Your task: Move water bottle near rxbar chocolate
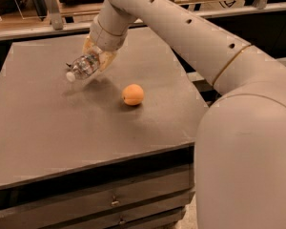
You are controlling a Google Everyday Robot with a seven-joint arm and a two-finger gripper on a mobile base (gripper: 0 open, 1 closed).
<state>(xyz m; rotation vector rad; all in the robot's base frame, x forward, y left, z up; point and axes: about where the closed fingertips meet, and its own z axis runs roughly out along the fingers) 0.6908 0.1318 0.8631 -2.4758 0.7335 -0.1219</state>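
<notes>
The water bottle point(82, 67) sits between the fingers of the gripper point(97, 55), over the far-left part of the table point(47, 132). The gripper is opening around the bottle's base end. The bottle's body projects from the gripper toward the left and near side, tilted downward, with the white cap point(70, 76) at its lowest, leftmost point. A soft shadow point(86, 88) lies on the table surface just near of the bottle. Whether the cap touches the surface cannot be determined.

The bottle is clear, crinkled plastic with bright reflections along its ribs. The gripper fingers point(107, 59) are tan-yellow pads, one on each side of the bottle. The table top is a flat, matte, grey-brown slab with a squared front edge. Beneath that edge are stacked drawer fronts point(114, 202) with small metal pulls. A round, smooth orange fruit point(133, 94) rests on the table, near and to the right of the bottle, clearly apart from it and from the gripper.

The arm point(181, 27) is a thick, smooth, off-white tube with small dark holes along its length. It enters from the large rounded body section at the near right, rises toward the far side, bends at a joint marked by a thin tan ring point(229, 63), and runs left. The wrist point(109, 25) turns downward, pointing the gripper at the table.
</notes>
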